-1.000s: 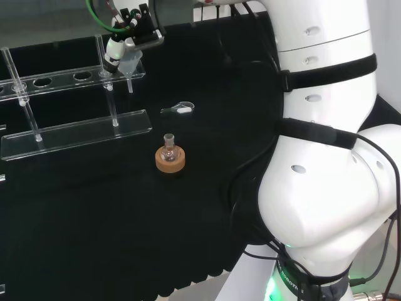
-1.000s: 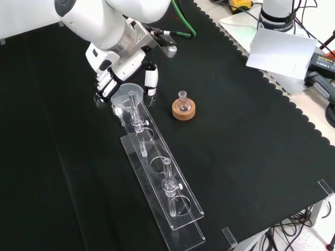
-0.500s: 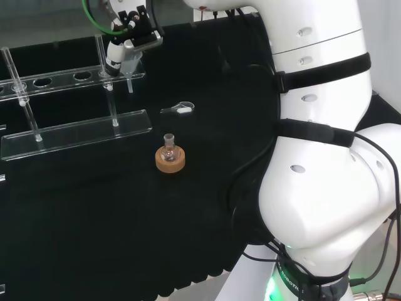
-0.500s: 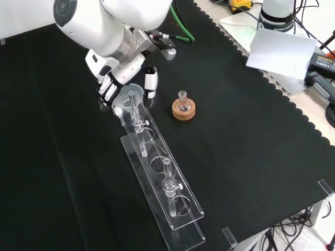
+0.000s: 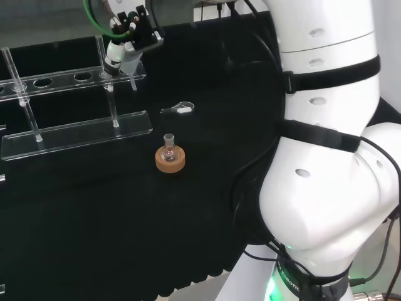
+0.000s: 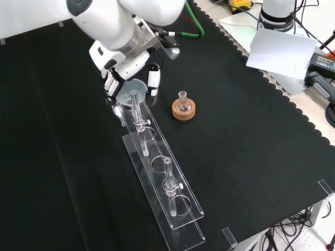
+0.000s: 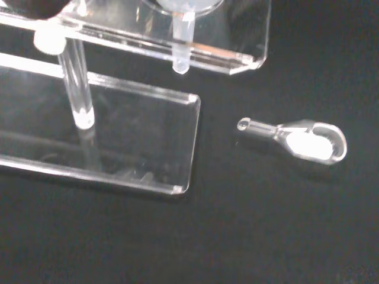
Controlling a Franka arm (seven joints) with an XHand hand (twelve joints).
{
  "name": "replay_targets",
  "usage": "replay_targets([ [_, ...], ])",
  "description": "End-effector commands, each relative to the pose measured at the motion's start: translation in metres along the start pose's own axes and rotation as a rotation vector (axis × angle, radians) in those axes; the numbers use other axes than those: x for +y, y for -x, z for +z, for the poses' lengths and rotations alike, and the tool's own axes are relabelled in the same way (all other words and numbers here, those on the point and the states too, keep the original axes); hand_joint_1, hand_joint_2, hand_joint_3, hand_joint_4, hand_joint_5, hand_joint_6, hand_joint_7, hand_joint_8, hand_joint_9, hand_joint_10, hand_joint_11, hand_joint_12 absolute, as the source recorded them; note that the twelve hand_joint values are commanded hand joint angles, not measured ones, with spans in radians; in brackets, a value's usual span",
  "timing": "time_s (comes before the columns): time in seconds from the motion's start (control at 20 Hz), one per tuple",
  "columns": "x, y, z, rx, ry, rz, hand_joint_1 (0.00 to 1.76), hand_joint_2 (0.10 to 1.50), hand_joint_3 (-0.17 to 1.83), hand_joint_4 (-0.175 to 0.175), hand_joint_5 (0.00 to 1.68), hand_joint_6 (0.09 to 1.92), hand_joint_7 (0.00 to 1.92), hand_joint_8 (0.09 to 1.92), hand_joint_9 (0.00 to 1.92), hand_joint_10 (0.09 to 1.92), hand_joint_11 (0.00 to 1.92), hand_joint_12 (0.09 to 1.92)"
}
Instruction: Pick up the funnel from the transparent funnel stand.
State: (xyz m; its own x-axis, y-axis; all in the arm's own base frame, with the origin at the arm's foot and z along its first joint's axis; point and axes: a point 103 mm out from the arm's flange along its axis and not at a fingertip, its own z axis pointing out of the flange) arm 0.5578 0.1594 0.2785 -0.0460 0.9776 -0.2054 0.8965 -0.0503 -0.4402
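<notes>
Sitting in the end hole of the transparent funnel stand [image 6: 157, 172], the funnel [image 6: 130, 90] has its wide mouth up and its stem poking down through the upper shelf – the wrist view shows that stem [image 7: 182, 50] hanging clear above the base plate. The hand [image 6: 130, 67] is right on it, fingers curled down around the bowl on both sides, so it looks to be grasping the funnel where it sits. Just beside that end of the stand, on the black cloth [image 6: 251, 136], lies a small clear scoop [image 7: 299, 137] holding something white. Nearer the middle of the bench a little glass flask [image 6: 182, 101] stands upright in a cork ring [image 6: 183, 111], well apart from the hand.
</notes>
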Motion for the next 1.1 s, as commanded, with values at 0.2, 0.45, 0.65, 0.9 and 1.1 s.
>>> replay_targets([
  [0.2,-0.035,0.004,-0.052,-0.064,0.172,0.034,0.89,1.08,-0.17,-0.012,0.83,0.59,0.84,0.66,1.15,0.4,0.7,1.25],
  [0.45,-0.061,0.011,-0.071,-0.062,0.168,0.049,0.9,1.09,-0.17,-0.003,0.84,0.63,0.86,0.66,1.16,0.39,0.71,1.24],
  [0.65,-0.086,0.019,-0.078,-0.043,0.174,0.062,0.9,1.09,-0.17,-0.002,0.85,0.64,0.86,0.66,1.16,0.39,0.71,1.23],
  [0.9,-0.116,0.03,-0.074,-0.031,0.178,0.085,0.9,1.09,-0.17,-0.003,0.85,0.64,0.87,0.66,1.16,0.39,0.71,1.23],
  [1.1,-0.137,0.036,-0.067,-0.021,0.175,0.098,0.89,1.1,-0.17,-0.004,0.85,0.65,0.87,0.66,1.16,0.39,0.71,1.23],
])
